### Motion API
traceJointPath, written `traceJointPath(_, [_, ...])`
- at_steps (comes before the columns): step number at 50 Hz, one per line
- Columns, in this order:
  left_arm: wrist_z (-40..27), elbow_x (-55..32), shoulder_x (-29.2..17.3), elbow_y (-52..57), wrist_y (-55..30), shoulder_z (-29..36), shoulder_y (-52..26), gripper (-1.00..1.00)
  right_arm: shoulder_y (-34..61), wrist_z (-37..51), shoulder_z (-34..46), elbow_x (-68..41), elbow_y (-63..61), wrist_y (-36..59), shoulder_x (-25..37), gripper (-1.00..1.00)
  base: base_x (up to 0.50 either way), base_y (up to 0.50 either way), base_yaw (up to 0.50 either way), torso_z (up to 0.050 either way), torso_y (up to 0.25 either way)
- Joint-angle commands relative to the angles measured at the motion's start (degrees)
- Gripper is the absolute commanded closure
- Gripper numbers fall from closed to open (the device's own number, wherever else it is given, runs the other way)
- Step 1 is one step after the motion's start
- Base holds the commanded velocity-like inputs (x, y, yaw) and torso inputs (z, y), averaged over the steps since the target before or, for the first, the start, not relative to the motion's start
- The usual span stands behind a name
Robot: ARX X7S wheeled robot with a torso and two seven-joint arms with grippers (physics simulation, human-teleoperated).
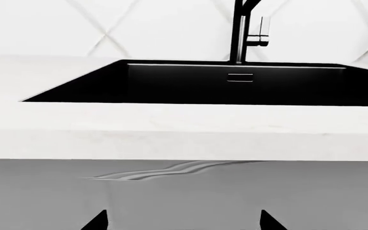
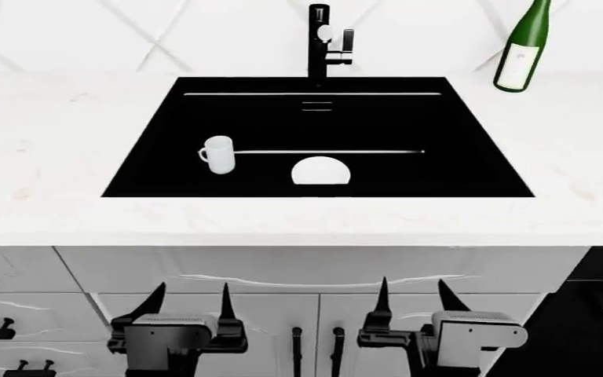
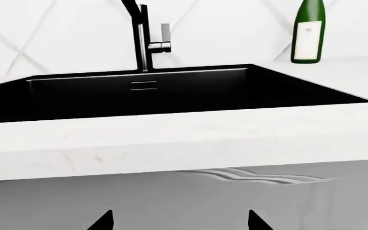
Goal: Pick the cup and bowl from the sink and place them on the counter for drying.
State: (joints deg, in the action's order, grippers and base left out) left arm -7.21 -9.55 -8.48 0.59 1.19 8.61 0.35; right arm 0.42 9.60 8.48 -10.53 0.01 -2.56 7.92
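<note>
In the head view, the white cup (image 2: 217, 154) stands in the black sink (image 2: 385, 126) at its left, handle to the left. The white bowl (image 2: 320, 170) lies dome-up near the sink's front middle. Both grippers hang low in front of the cabinet, below the counter (image 2: 50, 157). My left gripper (image 2: 189, 300) is open and empty; my right gripper (image 2: 417, 296) is open and empty. The wrist views show the sink (image 1: 235, 86) (image 3: 171, 93) over the counter edge, with only fingertips (image 1: 97, 221) (image 3: 104, 221) visible. Cup and bowl are hidden in both wrist views.
A tall black faucet (image 2: 320, 43) stands behind the sink. A green wine bottle (image 2: 523, 47) stands on the counter at the back right, also in the right wrist view (image 3: 308, 31). White cabinet fronts (image 2: 312, 275) lie below; a dark appliance (image 2: 595, 314) is at the right.
</note>
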Motion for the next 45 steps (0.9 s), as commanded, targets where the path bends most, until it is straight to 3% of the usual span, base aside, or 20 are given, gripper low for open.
traceJointPath(1, [1.13, -4.48, -0.84, 3.55, -3.24, -0.34, 0.51, -1.0, -0.05, 0.92, -1.2, -3.83, -4.91, 3.79, 1.29, -1.0, 0.0, 0.0, 0.0, 0.0, 0.0])
traceJointPath(6, [0.24, -13.15, -6.27, 19.55, -24.77, -1.29, -5.72, -1.0, 3.86, 2.8, -4.65, -13.57, -22.72, 21.89, 7.63, -1.0, 0.0, 0.0, 0.0, 0.0, 0.0])
traceJointPath(7, [-1.42, -16.89, -6.89, 22.58, -31.38, -2.78, -7.3, -1.0, 5.92, 4.11, -6.05, -15.21, -25.25, 25.54, 8.94, -1.0, 0.0, 0.0, 0.0, 0.0, 0.0])
traceJointPath(9, [-3.12, -21.21, -7.98, 27.26, -36.53, -5.8, -10.58, -1.0, 11.46, 5.69, -8.46, -20.08, -30.54, 34.34, 12.54, -1.0, 0.0, 0.0, 0.0, 0.0, 0.0])
traceJointPath(13, [-6.47, -28.51, -11.18, 33.04, -48.86, -8.64, -19.21, -1.0, 23.32, 6.5, -11.83, -32.15, -33.99, 49.45, 17.85, -1.0, 0.0, 0.0, 0.0, 0.0, 0.0])
traceJointPath(20, [-7.93, -41.45, -14.53, 30.98, -66.04, -11.59, -36.98, -1.0, 38.91, 5.61, -11.64, -37.76, -28.06, 59.93, 23.18, -1.0, 0.0, 0.0, 0.0, 0.0, 0.0])
traceJointPath(26, [-5.66, -40.04, -17.37, 22.3, -69.65, -7.85, -48.04, -1.0, 49.9, 5.66, -11.22, -42.21, -20.24, 67.38, 23.64, -1.0, 0.0, 0.0, 0.0, 0.0, 0.0])
traceJointPath(29, [-6.33, -40.7, -15.66, 18.29, -71.0, -8.28, -51.0, -1.0, 54.58, 4.4, -7.19, -41.17, -17.65, 69.76, 24.9, -1.0, 0.0, 0.0, 0.0, 0.0, 0.0])
traceJointPath(32, [-4.35, -36.59, -17.61, 17.61, -68.69, -2.32, -50.62, -1.0, 53.77, 3.94, -7.6, -40.4, -14.49, 68.38, 24.44, -1.0, 0.0, 0.0, 0.0, 0.0, 0.0])
traceJointPath(34, [-4.68, -36.54, -16.33, 16.35, -68.86, -1.76, -51.34, -1.0, 52.94, 3.87, -8.24, -40.43, -13.28, 67.67, 23.93, -1.0, 0.38, 0.05, 0.0, 0.0, 0.0])
traceJointPath(45, [-2.65, -36.09, -18.72, 12.6, -68.86, -1.63, -54.85, -1.0, 53.85, 5.96, -10.11, -44.21, -14.7, 71.71, 23.74, -1.0, 0.5, 0.05, 0.0, 0.0, 0.0])
